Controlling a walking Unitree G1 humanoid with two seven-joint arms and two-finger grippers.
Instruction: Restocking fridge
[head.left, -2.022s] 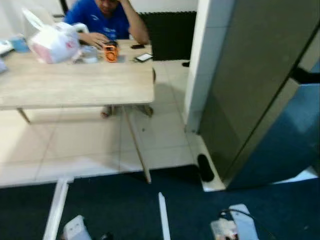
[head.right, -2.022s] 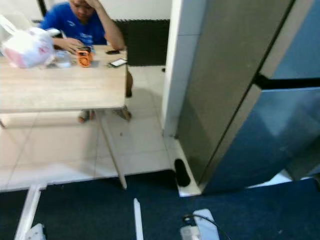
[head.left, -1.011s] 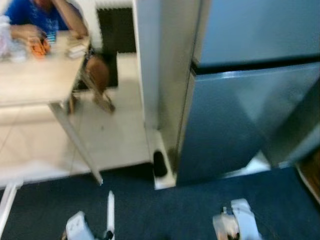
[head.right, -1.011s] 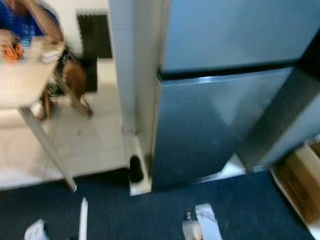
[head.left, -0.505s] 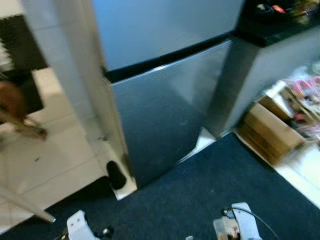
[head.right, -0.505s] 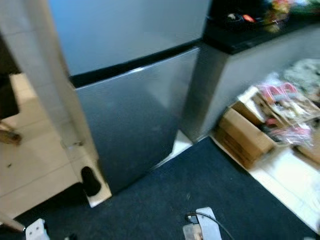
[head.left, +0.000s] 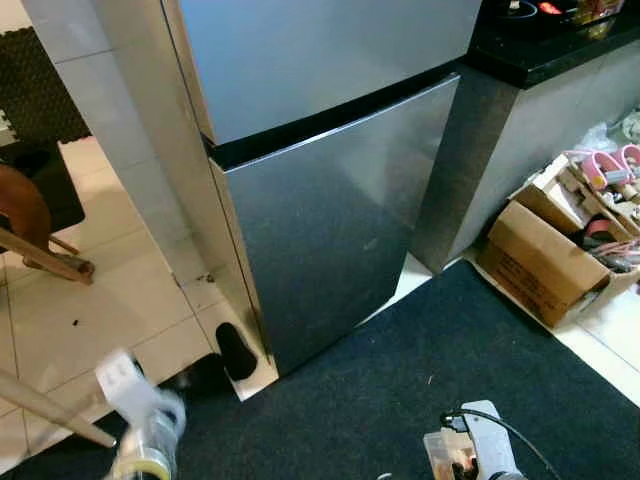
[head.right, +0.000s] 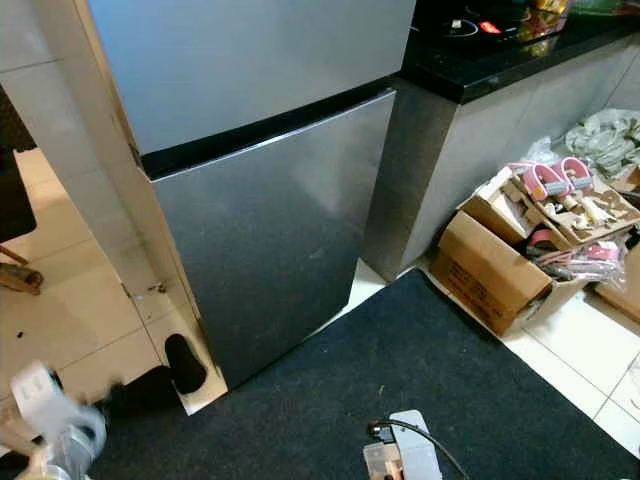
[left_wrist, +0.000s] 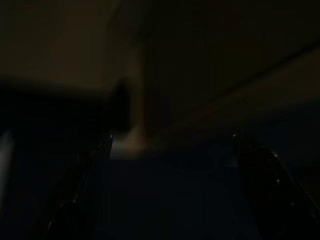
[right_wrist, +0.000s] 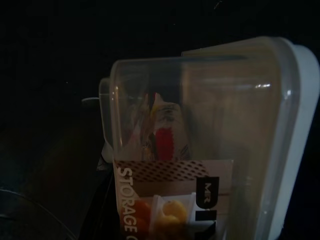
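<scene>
1. Presently facing the fridge (head.left: 330, 230) head-on; upper door (head.left: 320, 60) and lower door (head.left: 340, 250) both closed, a black band between them.
2. Tiled white pillar (head.left: 130, 150) touching the fridge on the robot's left; small black object (head.left: 236, 352) on the floor at its foot, kind not discernible.
3. Black-topped desk (head.left: 560, 50) just beside the fridge on the right, with small items on top too blurred to identify.
4. Open cardboard box (head.left: 535, 265) on the tile floor (head.left: 90, 300) near the desk's base, packed with mixed goods – pink items among them.
5. Dark carpet (head.left: 400, 400) spread before the fridge.
6. Left arm (head.left: 140, 420) low at the left, motion-blurred. Left gripper (left_wrist: 171, 140) very dark in the wrist view; jaws spread wide, nothing between them.
7. Right arm (head.left: 470, 450) at the lower edge, cable attached. Clear storage container (right_wrist: 200, 125) directly in front of the right wrist camera – white lid (right_wrist: 295, 140), label (right_wrist: 165, 195) reading "STORAGE", red and yellow contents inside.
8. Right gripper: state of jaws cannot be told; whether gripping the container, not confirmed.
</scene>
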